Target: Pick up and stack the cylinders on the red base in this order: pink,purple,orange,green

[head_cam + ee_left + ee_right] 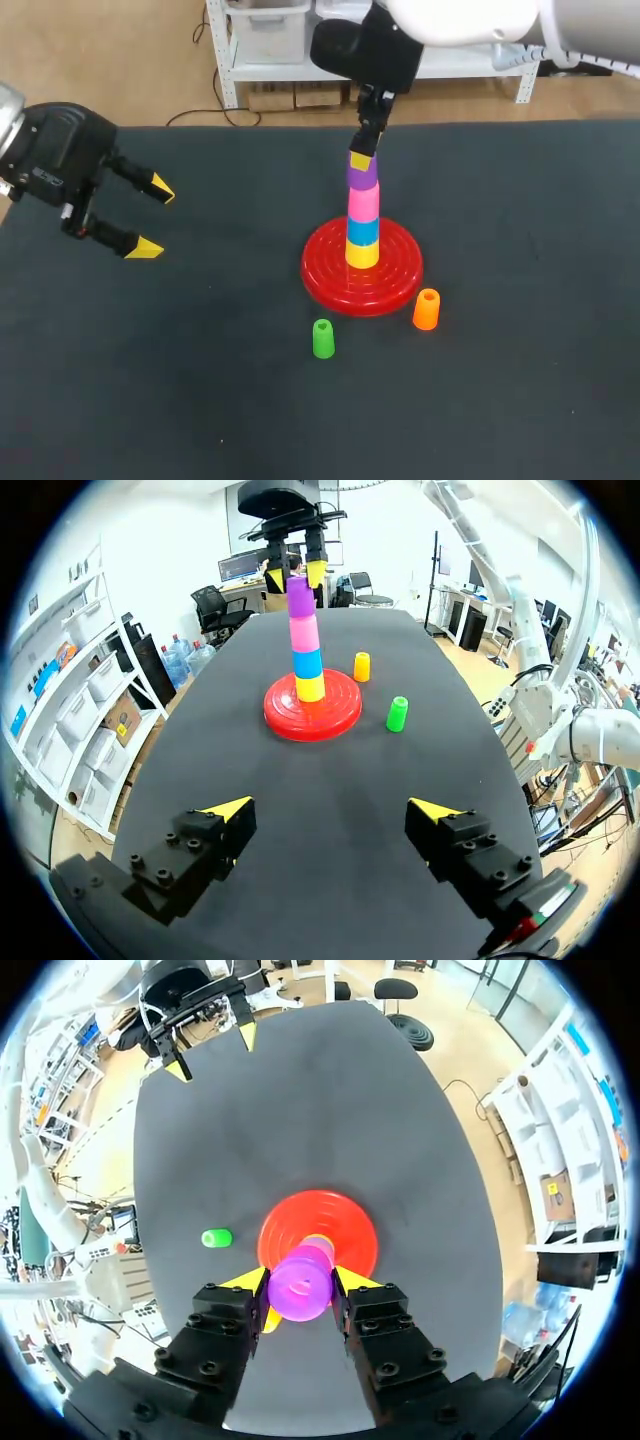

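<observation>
Right tool [363, 158], seen from overhead: its fingers are pinched onto the purple cylinder [362, 176] at the very top of the stack on the red base [330, 275]. Below it sit the pink cylinder [363, 204], a blue cylinder [362, 230] and a yellow cylinder [362, 254]. The orange cylinder [426, 309] stands on the bench [200, 400] just beside the base, and the green cylinder [323, 339] is upright nearby. Left tool [155, 218] hangs well apart, spread wide, holding nothing.

Left wrist now: the left tool's [332, 809] tips gape over bare bench, with the stack well ahead.

Right wrist: the right tool [302, 1282] has a yellow tip on either side of the purple cylinder [300, 1292], directly above the red base [345, 1222].
</observation>
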Controlling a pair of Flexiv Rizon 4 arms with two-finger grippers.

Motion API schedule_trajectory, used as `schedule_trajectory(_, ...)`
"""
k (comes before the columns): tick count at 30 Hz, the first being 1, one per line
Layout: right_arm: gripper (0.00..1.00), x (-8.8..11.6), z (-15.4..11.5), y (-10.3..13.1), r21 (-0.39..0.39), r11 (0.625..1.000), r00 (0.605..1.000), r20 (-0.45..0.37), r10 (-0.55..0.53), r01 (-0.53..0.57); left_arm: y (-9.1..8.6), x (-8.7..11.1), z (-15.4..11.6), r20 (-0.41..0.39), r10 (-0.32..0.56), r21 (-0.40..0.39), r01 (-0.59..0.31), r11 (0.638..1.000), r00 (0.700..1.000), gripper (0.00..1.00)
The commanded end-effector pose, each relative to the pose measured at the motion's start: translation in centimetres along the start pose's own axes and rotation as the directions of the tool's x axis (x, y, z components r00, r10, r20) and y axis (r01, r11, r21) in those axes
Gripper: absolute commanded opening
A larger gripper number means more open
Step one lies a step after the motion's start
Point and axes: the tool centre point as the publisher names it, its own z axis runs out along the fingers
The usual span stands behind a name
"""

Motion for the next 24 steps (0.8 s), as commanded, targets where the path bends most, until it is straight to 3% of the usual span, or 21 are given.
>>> schedule_trajectory(1, 0.00, 0.2, 0.2, 0.0, -0.004, 1.000, 1.000, 0.003, 0.000, 0.000, 0.0, 0.1, 0.0, 0.001, 0.001, -0.001, -0.001, 1.000, 1.000, 1.00)
schedule_trajectory(24, 0.00, 0.1, 0.8, 0.0, 0.020, 1.000, 1.000, -0.016, -0.011, 0.011, 0.0, 0.1, 0.0, 0.001, 0.001, -0.001, -0.001, 1.000, 1.000, 1.00)
